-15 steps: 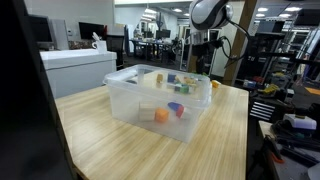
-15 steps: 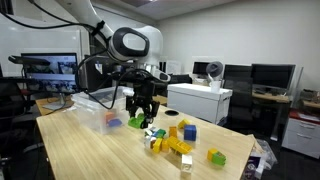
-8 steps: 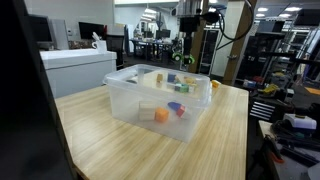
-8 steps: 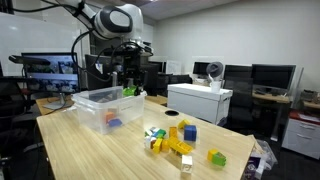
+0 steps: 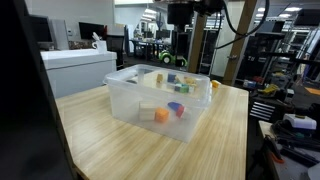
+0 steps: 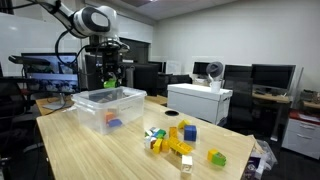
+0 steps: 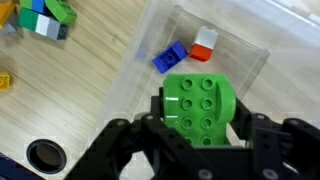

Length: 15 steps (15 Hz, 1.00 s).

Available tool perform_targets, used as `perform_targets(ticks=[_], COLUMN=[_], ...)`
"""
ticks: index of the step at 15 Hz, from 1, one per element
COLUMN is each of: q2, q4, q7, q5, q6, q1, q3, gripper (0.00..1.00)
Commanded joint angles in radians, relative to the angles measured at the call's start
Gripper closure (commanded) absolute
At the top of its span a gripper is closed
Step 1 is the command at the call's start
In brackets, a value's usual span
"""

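Observation:
My gripper (image 7: 200, 122) is shut on a green studded brick (image 7: 198, 100), one finger on each side. It hangs above a clear plastic bin (image 7: 236, 66). A blue brick (image 7: 168, 58) and an orange and white block (image 7: 204, 42) lie in the bin. In both exterior views the gripper (image 6: 110, 74) (image 5: 176, 56) is high over the bin (image 6: 95, 118) (image 5: 125, 100), apart from it. The orange block (image 5: 160, 115) and a blue and red brick (image 5: 177, 108) show through the wall.
Several loose bricks (image 6: 175, 140) lie in a pile on the wooden table beside the bin, with a green one (image 6: 216, 157) apart near the edge. The wrist view shows some of them (image 7: 40, 15) and a round black hole (image 7: 43, 155) in the tabletop.
The gripper has risen from the loose pile and swung across to above the bin, carrying the green brick.

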Motion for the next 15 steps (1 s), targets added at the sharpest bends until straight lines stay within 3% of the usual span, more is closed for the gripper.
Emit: perform_targets(ticks=[1, 3, 7, 15], q2=[-0.038, -0.033, -0.025, 0.032], q4=[-0.047, -0.044, -0.016, 0.080], q7=[-0.043, -0.045, -0.039, 0.019], q5=[0.011, 0.013, 0.018, 0.003], q6=[0.005, 0.006, 0.009, 0.042], q1=[0.019, 0.023, 0.005, -0.139], q3=[0.008, 0.006, -0.020, -0.171], gripper=[0.07, 0.01, 0.00, 0.00])
